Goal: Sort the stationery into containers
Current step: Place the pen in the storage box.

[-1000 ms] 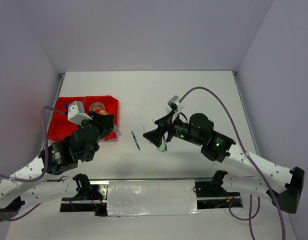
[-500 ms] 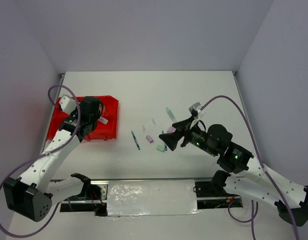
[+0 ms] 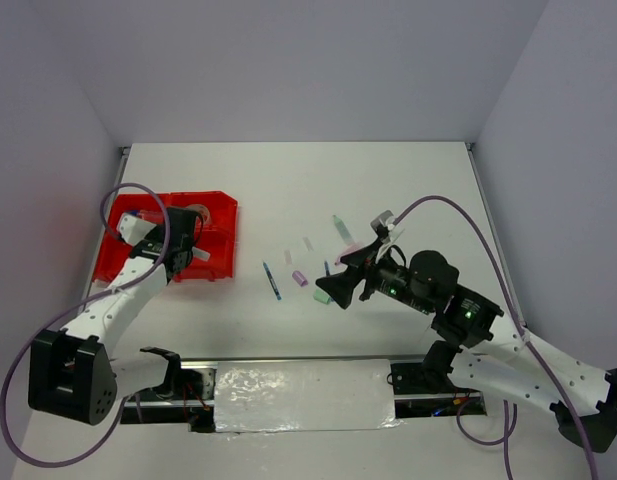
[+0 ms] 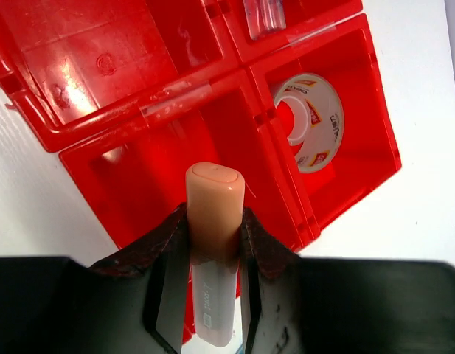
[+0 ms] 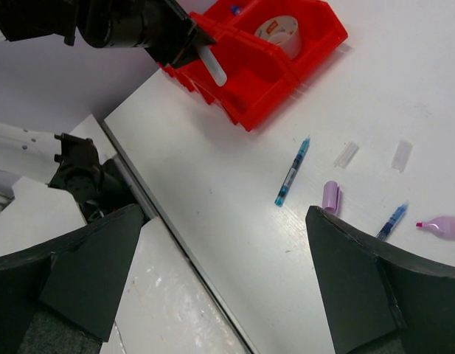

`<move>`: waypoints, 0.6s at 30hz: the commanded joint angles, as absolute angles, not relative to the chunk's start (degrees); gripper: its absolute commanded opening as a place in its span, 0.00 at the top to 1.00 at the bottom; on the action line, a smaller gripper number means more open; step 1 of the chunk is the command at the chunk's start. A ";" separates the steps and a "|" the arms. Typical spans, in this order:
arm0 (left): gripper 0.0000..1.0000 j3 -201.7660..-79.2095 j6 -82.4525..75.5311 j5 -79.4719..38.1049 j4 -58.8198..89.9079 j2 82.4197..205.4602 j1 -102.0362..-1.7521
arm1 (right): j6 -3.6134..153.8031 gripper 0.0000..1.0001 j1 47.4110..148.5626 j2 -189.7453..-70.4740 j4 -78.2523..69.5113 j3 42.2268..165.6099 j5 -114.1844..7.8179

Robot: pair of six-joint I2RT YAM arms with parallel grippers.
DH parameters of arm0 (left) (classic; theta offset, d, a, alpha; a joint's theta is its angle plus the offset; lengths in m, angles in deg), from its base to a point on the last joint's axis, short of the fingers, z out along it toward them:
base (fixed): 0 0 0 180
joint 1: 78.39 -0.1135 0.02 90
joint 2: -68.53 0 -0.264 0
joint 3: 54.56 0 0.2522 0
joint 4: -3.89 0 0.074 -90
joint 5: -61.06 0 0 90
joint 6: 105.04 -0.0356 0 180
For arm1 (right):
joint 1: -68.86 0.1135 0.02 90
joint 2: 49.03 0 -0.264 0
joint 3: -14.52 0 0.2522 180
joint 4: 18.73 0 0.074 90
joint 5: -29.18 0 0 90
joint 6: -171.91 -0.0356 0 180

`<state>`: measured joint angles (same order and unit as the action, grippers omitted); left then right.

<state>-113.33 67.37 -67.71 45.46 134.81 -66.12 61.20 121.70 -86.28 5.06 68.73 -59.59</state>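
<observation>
Nearest, at centre right of the top view, the right hand (image 5: 223,221) hangs with its fingers spread wide and nothing between them. Below it the unsorted things lie scattered mid-table: a blue pen (image 5: 293,171), a purple piece (image 5: 330,196), a second blue pen (image 5: 392,221), a pink marker (image 5: 442,226) and, a little farther off, a green marker (image 3: 340,226).

Farther left, the left hand (image 4: 211,254) is clamped on an orange marker (image 4: 214,192) above the red tray (image 4: 80,66), over the compartment beside the one holding the tape roll (image 4: 321,110). So the tape is sorted, the marker looks about to be dropped, and at least five items remain.

The tray sits close to the table (image 3: 408,190) edge and the left wall, which leaves little room there. The far table, at the top of the frame, is open.
</observation>
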 commanded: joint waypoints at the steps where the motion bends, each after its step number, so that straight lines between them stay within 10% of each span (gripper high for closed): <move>1: 0.85 -113.67 65.56 -67.44 40.68 135.77 -67.67 | 60.55 0.00 121.59 -86.82 2.15 68.27 -57.49; 18: 0.09 -114.98 61.34 -64.10 39.27 135.86 -69.52 | 60.90 0.00 121.68 -89.81 1.01 68.19 -55.90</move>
<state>-112.79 62.76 -64.08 38.84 138.42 -69.22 60.52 121.70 -89.80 3.59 68.32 -55.66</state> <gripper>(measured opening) 0.905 0.996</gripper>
